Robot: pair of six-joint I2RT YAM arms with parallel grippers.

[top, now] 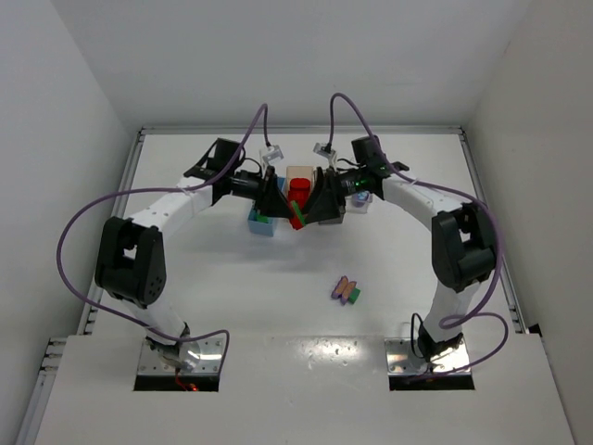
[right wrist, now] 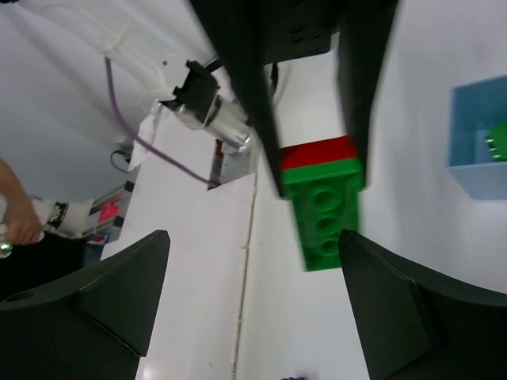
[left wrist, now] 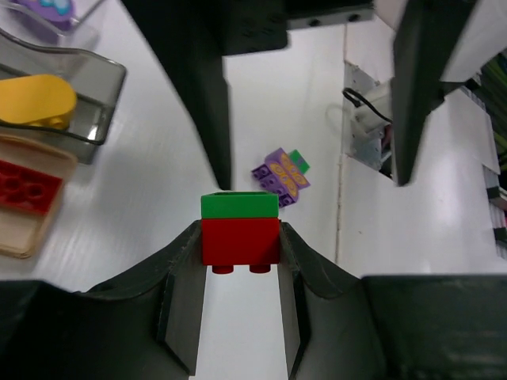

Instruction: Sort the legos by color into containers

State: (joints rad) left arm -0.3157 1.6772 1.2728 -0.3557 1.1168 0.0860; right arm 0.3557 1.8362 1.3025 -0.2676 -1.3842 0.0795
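My left gripper (left wrist: 240, 234) is shut on a red lego (left wrist: 240, 242) that has a green lego (left wrist: 239, 205) joined to it. Both hang above the table. In the top external view this stack (top: 298, 195) sits between the left gripper (top: 278, 197) and the right gripper (top: 321, 200), which face each other. My right gripper (right wrist: 253, 237) is open, its fingers wide apart. The green lego (right wrist: 325, 212) hangs just ahead of its right finger, nothing pinched. Behind stand the light blue container (top: 262, 223) and the pale orange container (top: 298, 173).
A joined purple, yellow and green lego cluster (top: 346, 290) lies on the table nearer the arm bases. The smoky grey container (left wrist: 95, 95) holds a yellow piece (left wrist: 36, 101). The pale orange container (left wrist: 24, 229) holds a red lego (left wrist: 24, 186). A green piece (right wrist: 497, 141) lies in the blue container (right wrist: 475, 170).
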